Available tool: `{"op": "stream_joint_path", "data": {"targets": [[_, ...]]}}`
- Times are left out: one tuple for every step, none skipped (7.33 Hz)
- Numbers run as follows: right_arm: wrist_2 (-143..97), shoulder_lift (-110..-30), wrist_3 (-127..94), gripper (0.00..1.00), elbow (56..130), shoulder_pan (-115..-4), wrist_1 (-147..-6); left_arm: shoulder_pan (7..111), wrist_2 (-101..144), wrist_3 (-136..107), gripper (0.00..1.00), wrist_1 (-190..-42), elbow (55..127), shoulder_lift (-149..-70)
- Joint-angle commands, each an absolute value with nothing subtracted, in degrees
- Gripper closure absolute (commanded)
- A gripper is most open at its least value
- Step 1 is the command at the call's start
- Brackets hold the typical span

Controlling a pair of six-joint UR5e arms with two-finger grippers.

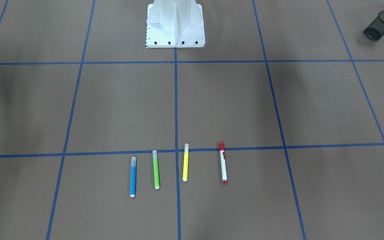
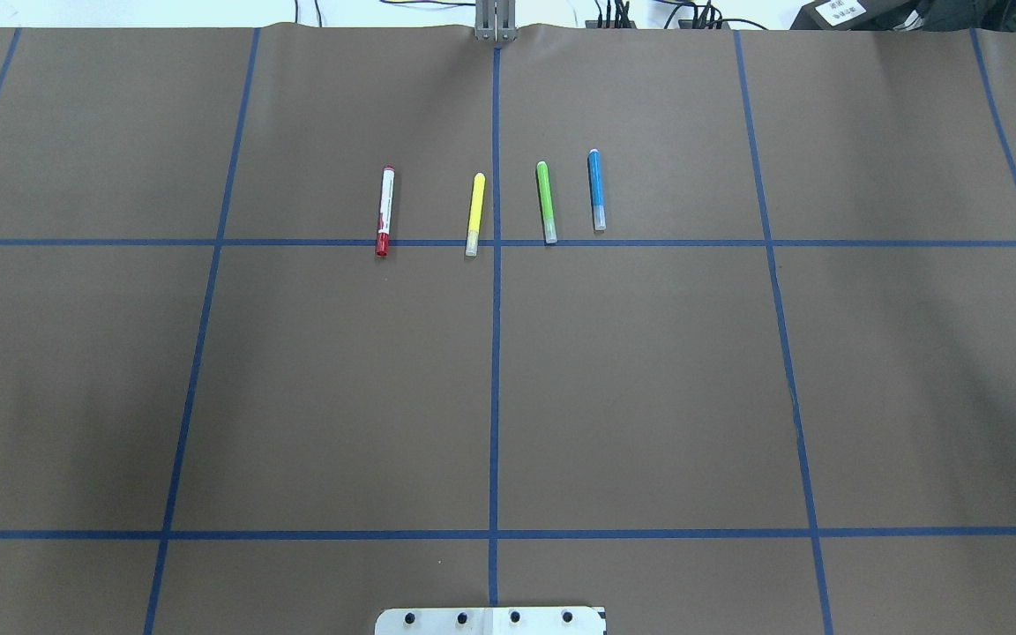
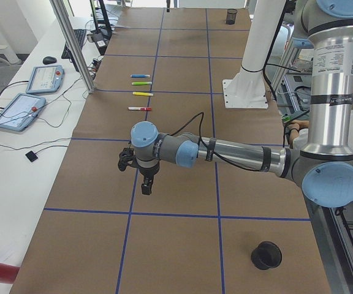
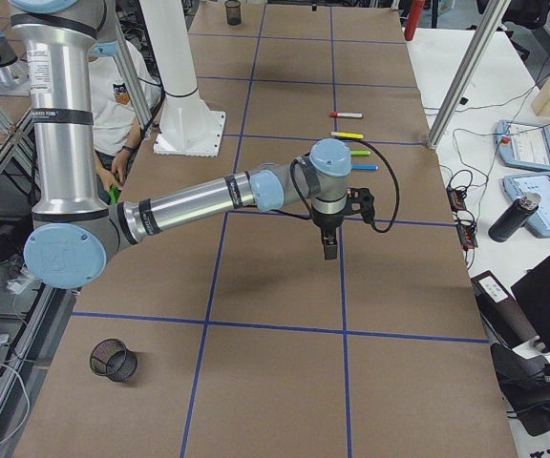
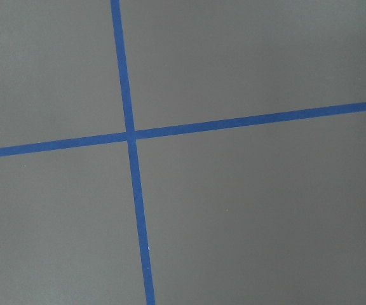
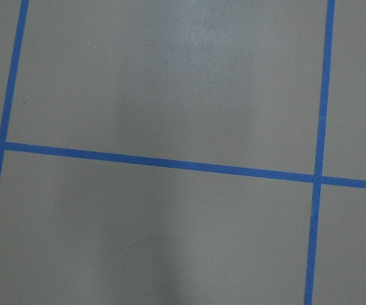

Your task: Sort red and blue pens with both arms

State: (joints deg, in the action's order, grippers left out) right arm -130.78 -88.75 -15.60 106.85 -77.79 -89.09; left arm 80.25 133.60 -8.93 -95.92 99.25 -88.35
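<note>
Exterior left view has the left gripper (image 3: 147, 185) hanging fingers-down well above the brown paper (image 3: 182, 202), close beside a blue tape line (image 3: 127, 214). Its jaws are parted wide. Behind it the wrist bends at a right angle. The left arm (image 3: 238, 154) runs almost level back to a low elbow at the robot's side, and from there a silver tube stands upright.

The right gripper (image 4: 329, 250) is posed the same way in the exterior right view: it points straight down well above the paper, and its jaws are wide open too. The right arm (image 4: 189, 205) lies stretched out nearly flat from a low elbow, with the upper tube vertical above it. Both wrist cameras see only paper and crossed tape, with no fingers in view.

Both pens lie on the table, well apart from either gripper, in a row of four parallel markers. The red marker (image 2: 384, 212) is at the row's end nearer the left arm, and its red cap crosses a tape line. Next come a yellow marker (image 2: 475, 213) and a green marker (image 2: 546, 201). The blue marker (image 2: 596, 190) is at the end nearer the right arm, and its clear cap stops just short of the same line. A white pedestal (image 1: 175, 25) stands at the robot's edge of the table.
</note>
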Motion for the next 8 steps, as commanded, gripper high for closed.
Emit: {"op": "stream_joint_path", "data": {"targets": [[-130.69,-88.33,-15.64,0.00,106.87,-77.78,-88.86,80.16,133.59,-8.79,0.00,-96.15,99.23,-88.24],[-130.69,-88.16,-15.64,0.00,106.61,-77.78,-88.86,80.16,133.59,-8.44,0.00,-96.24,99.32,-88.16],[-130.69,-88.15,-15.64,0.00,106.96,-77.78,-88.86,80.07,133.59,-8.44,0.00,-96.33,98.97,-88.24],[-130.69,-88.07,-15.64,0.00,106.61,-77.70,-88.86,80.16,133.59,-8.44,0.00,-96.33,98.96,-88.07],[-130.78,-88.07,-15.64,0.00,106.61,-77.70,-88.86,80.07,133.59,-8.44,0.00,-96.33,99.23,-87.89],[-130.78,-88.07,-15.64,0.00,106.52,-77.70,-88.86,80.16,133.59,-8.44,0.00,-96.33,99.32,-87.89],[-130.78,-88.15,-15.56,0.00,106.44,-77.78,-88.86,80.07,133.68,-8.70,0.00,-96.33,99.23,-87.89],[-130.78,-88.33,-15.56,0.00,107.13,-77.78,-88.77,80.07,133.68,-8.70,0.00,-96.33,99.23,-87.89]]}}
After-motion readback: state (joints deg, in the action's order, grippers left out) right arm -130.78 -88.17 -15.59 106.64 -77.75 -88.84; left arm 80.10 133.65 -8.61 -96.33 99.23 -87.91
